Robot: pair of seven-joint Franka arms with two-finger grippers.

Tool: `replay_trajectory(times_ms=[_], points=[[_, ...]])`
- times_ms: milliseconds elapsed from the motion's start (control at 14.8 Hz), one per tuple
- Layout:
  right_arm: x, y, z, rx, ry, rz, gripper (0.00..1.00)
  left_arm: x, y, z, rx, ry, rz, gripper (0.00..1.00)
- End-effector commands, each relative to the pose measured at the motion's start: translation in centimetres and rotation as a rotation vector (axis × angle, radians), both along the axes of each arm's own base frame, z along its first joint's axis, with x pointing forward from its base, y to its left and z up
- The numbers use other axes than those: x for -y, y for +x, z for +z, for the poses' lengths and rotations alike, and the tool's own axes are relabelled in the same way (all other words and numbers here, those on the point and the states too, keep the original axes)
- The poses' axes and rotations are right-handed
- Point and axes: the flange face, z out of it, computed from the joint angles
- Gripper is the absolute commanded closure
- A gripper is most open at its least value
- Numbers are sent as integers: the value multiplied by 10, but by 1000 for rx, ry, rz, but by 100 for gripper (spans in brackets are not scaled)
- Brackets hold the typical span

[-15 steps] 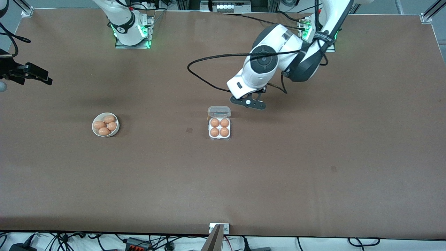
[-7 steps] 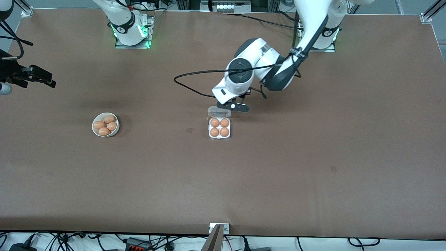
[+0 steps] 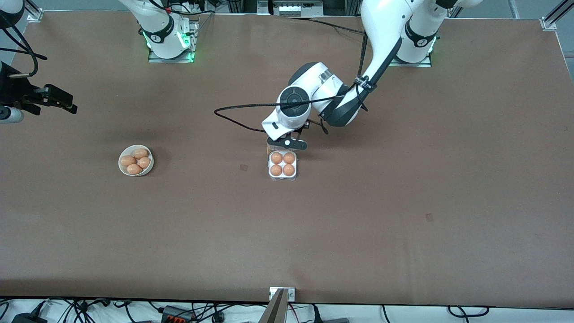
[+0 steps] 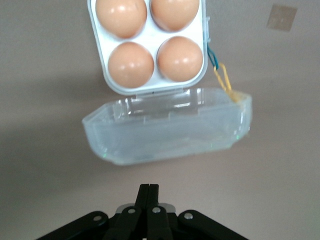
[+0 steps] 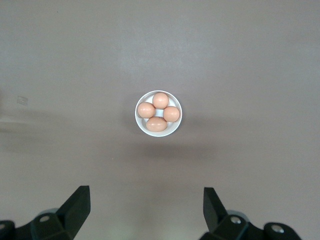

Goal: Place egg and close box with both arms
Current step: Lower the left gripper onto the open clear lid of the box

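Note:
The box (image 3: 282, 164) is a white four-cell tray near the table's middle, and every cell holds an orange-brown egg (image 3: 276, 158). Its clear lid (image 4: 167, 127) lies open flat on the table, on the side farther from the front camera. My left gripper (image 3: 287, 143) is shut and empty, low over that lid, which it mostly hides in the front view. The left wrist view shows the tray (image 4: 155, 90), the eggs (image 4: 131, 64) and my shut left gripper (image 4: 149, 187) just short of the lid. My right gripper (image 3: 63, 102) is open and empty, held high at the right arm's end of the table.
A round white bowl (image 3: 120, 164) with several more eggs stands toward the right arm's end, level with the box. It also shows in the right wrist view (image 5: 136, 114), well below the open right gripper (image 5: 146, 200). A black cable loops from the left arm's wrist.
My left arm has swung down toward the box, and its shut gripper has come from beside the lid to over it. My right gripper has drifted slightly.

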Motion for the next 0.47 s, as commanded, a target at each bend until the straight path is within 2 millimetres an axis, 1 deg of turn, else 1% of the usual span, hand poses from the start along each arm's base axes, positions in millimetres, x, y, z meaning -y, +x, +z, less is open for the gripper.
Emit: replay_trajectory(times_ms=[0,203,406], points=[[1,2,4,-7,-9,-1,0,6,8,-4,11,-14,26,100],[2,1,3,-11,-6,1,0,10,19,-8,15,-25,39,100],[1,1,3,-11,-6,1,0,11,17,-17,5,-19,35,100]])
